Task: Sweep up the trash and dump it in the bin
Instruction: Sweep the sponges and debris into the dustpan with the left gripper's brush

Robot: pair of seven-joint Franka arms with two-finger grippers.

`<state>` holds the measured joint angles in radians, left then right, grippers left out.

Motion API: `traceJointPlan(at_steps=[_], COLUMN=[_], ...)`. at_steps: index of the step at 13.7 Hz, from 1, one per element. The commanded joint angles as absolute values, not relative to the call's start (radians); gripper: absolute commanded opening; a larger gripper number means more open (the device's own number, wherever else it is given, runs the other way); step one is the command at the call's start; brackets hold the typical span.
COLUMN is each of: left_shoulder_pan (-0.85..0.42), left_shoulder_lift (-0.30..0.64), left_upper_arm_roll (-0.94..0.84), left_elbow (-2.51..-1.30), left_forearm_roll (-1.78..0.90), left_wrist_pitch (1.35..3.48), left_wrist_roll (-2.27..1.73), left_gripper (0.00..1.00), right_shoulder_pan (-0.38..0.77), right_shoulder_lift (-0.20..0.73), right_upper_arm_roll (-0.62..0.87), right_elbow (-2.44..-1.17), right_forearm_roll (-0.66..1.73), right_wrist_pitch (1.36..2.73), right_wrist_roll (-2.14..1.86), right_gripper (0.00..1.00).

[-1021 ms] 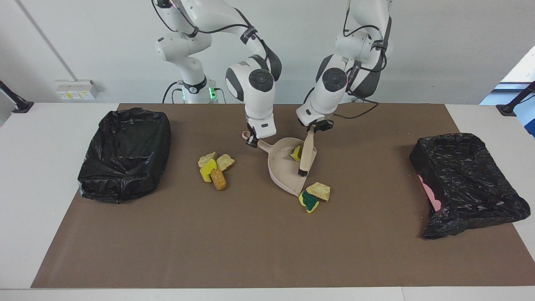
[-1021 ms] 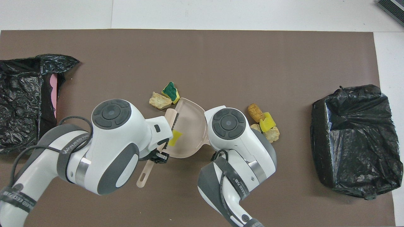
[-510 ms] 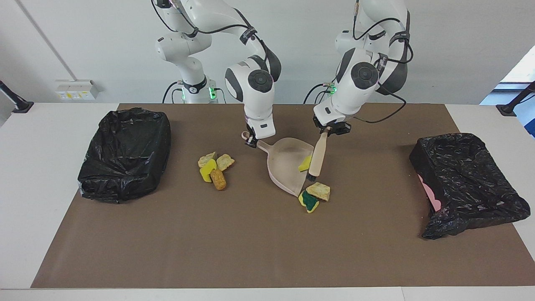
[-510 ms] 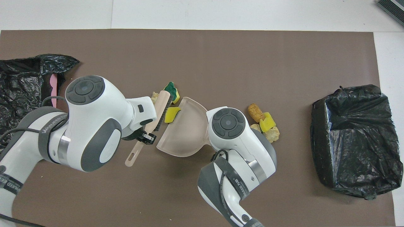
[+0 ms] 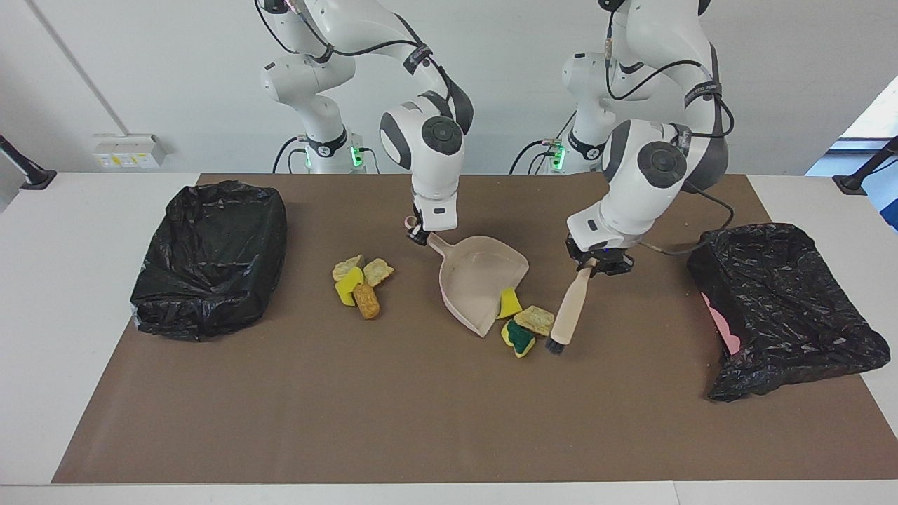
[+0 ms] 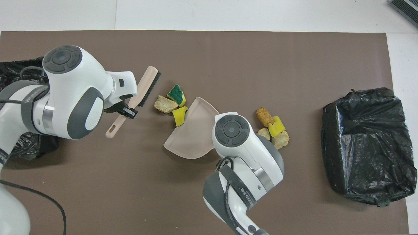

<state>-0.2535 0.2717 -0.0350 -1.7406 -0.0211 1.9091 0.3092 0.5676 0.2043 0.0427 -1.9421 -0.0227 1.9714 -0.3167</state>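
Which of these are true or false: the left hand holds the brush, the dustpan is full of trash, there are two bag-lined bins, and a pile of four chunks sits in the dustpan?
1. The left hand holds the brush. True.
2. The dustpan is full of trash. False: only a yellow chunk lies at its lip.
3. Two black-bag bins stand at the table's ends. True: one, the other.
4. The pile of four chunks sits in the dustpan. False: it lies on the mat, toward the right arm's end.
5. The right hand grips the dustpan's handle. True.
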Motion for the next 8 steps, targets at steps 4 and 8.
traceJointPlan(at_steps=[4,8], left_shoulder_pan=[-0.227,-0.281], left_shoulder_lift=[0.426,0.43], left_upper_arm_roll=[-0.051,-0.054], left_elbow=[-1.631,-1.643], left_forearm_roll=[0.035,0.022], left_wrist_pitch=[1.916,1.888], left_wrist_roll=[0.365,0.37], left_gripper=[0.0,0.0], right_shoulder_pan=[0.574,0.574], right_shoulder_lift=[0.189,0.189], right_upper_arm_roll=[0.046,0.046], right_elbow=[-1.965,-1.964], right_forearm_roll=[-0.04,-0.04], right_wrist_pitch=[1.999,2.0], right_wrist_roll=[-0.285,-0.284], right_gripper=[0.0,0.0])
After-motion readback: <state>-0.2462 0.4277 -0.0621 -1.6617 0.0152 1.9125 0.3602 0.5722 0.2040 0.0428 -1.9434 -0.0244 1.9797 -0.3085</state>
